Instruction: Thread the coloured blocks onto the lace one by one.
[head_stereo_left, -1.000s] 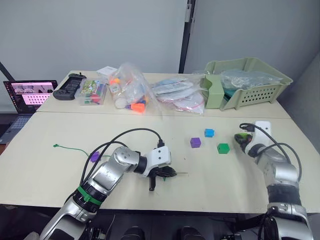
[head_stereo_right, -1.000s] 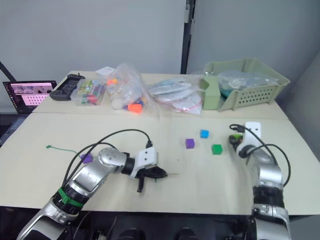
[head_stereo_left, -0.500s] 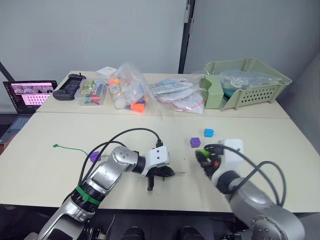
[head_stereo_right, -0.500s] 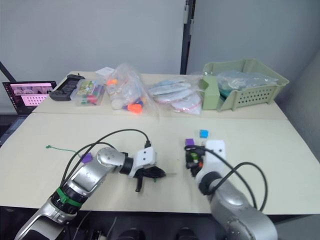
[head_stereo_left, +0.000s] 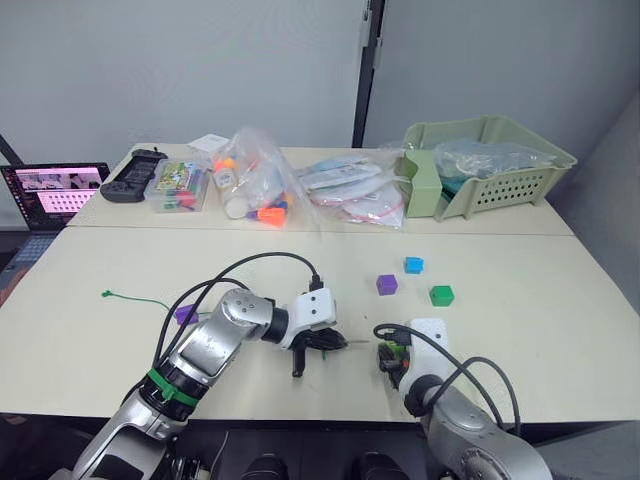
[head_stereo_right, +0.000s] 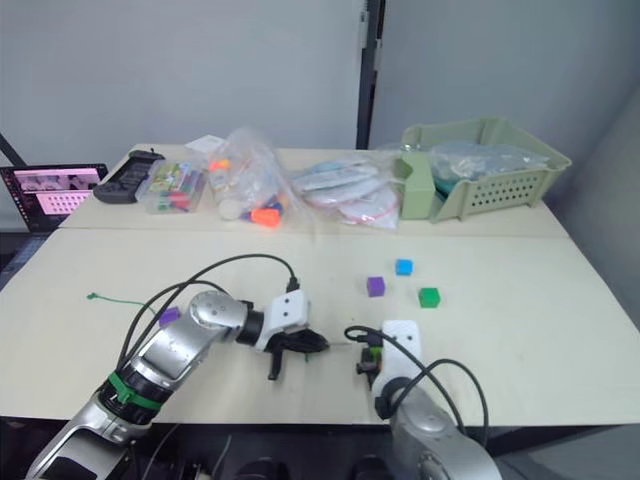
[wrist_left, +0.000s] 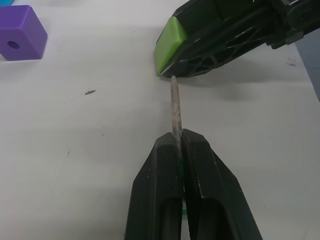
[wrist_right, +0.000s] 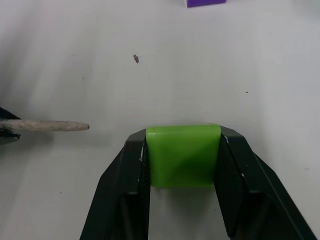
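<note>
My left gripper (head_stereo_left: 335, 340) lies low on the table near the front, shut on the lace just behind its stiff pale tip (wrist_left: 175, 100). The thin dark green lace (head_stereo_left: 125, 296) trails off to the far left. Facing it, my right gripper (head_stereo_left: 388, 355) is shut on a lime green block (wrist_right: 183, 155). The lace tip nearly touches that block's lower edge (wrist_left: 169, 36). A purple block (head_stereo_left: 387, 285), a blue block (head_stereo_left: 414, 265) and a dark green block (head_stereo_left: 441, 295) sit loose behind the right gripper. Another purple block (head_stereo_left: 186, 314) lies beside my left forearm.
Along the back of the table stand a laptop (head_stereo_left: 55, 192), a black controller (head_stereo_left: 135, 172), a clear box of small parts (head_stereo_left: 180, 185), plastic bags (head_stereo_left: 255, 185) and a pale green basket (head_stereo_left: 490, 165).
My right arm has swung from the table's right side to the middle front, carrying the lime green block up to the lace tip. The left gripper has stayed almost still.
</note>
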